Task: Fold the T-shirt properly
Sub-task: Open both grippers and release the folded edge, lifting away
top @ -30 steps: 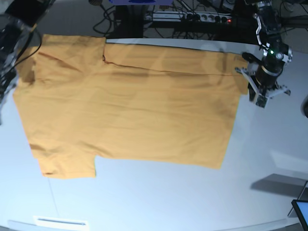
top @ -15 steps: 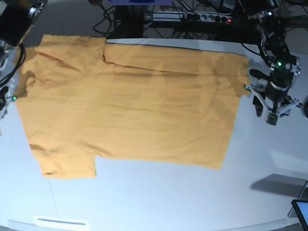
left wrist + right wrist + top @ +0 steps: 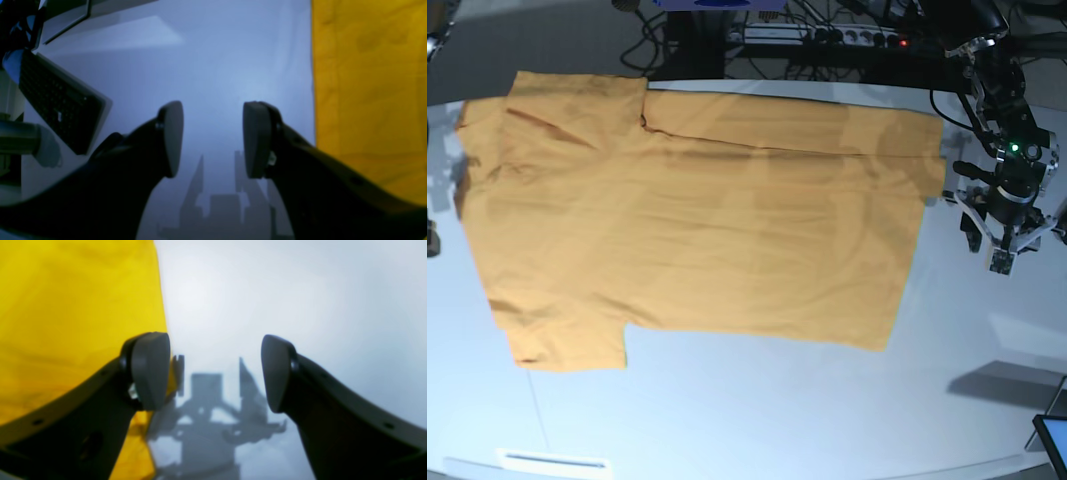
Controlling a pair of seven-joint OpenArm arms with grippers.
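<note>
T-shirt (image 3: 687,220): lay spread flat on the tabletop (image 3: 757,410), far long edge already folded in.
left hand (image 3: 213,138): released, empty, over bare tabletop just off the hem side.
right hand (image 3: 215,371): released, empty, one pad at the cloth edge.
step, my read: grip both ends of the near edge together, lift evenly, avoid dragging wrinkles.

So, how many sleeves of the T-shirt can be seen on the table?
1 clearly: a short sleeve of the T-shirt sticks out at the near left corner in the base view. The other appears folded over along the far edge, so it is partly hidden.
</note>
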